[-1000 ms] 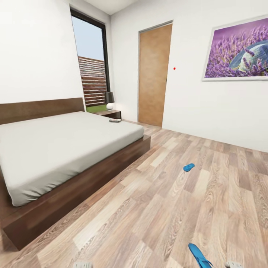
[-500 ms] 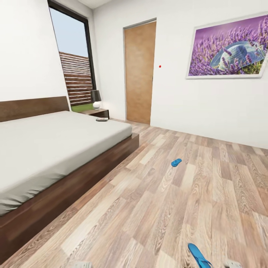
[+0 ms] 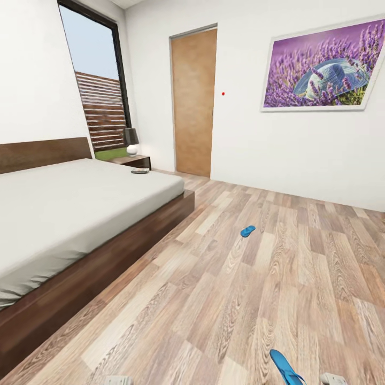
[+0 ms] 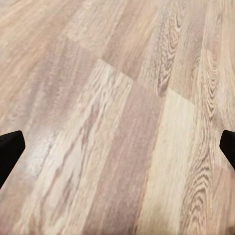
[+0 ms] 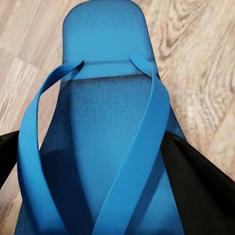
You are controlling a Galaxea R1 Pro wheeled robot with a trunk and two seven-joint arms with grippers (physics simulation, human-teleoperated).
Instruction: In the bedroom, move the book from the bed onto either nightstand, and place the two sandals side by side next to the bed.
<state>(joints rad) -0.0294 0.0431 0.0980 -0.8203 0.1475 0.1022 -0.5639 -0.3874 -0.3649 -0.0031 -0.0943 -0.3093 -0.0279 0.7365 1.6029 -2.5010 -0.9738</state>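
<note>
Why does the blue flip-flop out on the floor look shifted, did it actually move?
No. The far sandal drifted left in the head view together with the bed and door; it sits on the same planks, so the camera turned.

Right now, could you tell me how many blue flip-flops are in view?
2: one flip-flop lies on the wood floor beyond the bed's corner; the other flip-flop sits between the right gripper fingers.

Bright even daylight from window (image 3: 99,91); soft faint shadows; wrist views slightly blurred; head view edges wide-angle stretched.

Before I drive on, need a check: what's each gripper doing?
Left gripper: open, empty.
Right gripper: shut on a blue sandal.
</note>
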